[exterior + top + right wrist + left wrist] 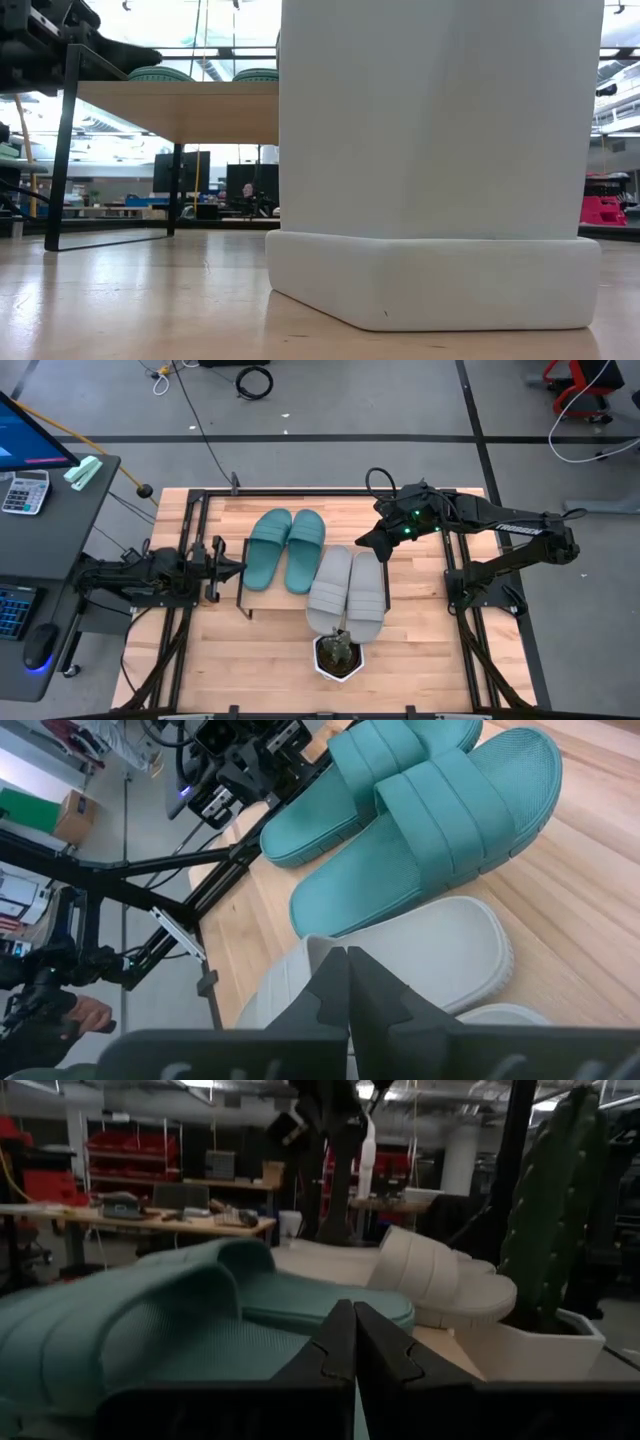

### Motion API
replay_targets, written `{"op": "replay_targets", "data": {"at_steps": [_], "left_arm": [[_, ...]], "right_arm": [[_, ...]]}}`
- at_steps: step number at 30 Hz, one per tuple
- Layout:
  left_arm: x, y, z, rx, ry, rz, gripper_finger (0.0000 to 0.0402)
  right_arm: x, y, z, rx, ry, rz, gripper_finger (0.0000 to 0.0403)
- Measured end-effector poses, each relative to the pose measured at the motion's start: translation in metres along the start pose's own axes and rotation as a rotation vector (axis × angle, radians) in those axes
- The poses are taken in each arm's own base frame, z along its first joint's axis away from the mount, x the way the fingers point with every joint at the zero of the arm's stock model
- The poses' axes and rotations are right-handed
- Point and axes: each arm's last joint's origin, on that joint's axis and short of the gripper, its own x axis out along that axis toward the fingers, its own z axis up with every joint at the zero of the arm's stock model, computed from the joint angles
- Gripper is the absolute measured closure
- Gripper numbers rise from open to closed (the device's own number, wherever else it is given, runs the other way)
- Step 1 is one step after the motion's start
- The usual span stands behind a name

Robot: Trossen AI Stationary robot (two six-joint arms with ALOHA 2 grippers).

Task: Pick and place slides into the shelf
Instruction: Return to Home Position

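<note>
Lying on the shelf [180, 108], all four slides sit in two pairs. The teal-green pair [286, 550] lies side by side toward the shelf's left edge. The light grey pair [347, 592] lies just beside it on the right and nearer the tabletop's [420, 650] front edge, its left slide touching the right teal one. A cactus in a white pot [339, 655] stands at the front ends of the grey pair.

The left gripper [236, 568] is at the shelf's left edge, level with the teal pair and pointing at it, just beside the left teal slide but apart from it. Its fingers [325, 1365] are pressed together and hold nothing.

The right gripper [374, 546] hangs over the far end of the right grey slide, with the teal pair near on its left. Its fingers [325, 995] are also pressed together and empty; they do not touch the slide.
</note>
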Motion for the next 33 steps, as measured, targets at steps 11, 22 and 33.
{"op": "replay_targets", "data": {"at_steps": [11,22,33], "left_arm": [[0.0,0.001,-0.008,0.001,0.077,0.023,0.0395],[0.0,0.001,-0.007,-0.03,0.063,0.03,0.0381],[0.0,0.002,-0.007,-0.15,0.059,0.052,0.0377]], "right_arm": [[0.0,-0.001,-0.001,0.005,0.015,-0.005,0.0403],[0.0,-0.002,-0.002,-0.009,0.032,-0.009,0.0403],[-0.024,0.002,-0.002,-0.114,-0.053,-0.01,0.0403]]}}
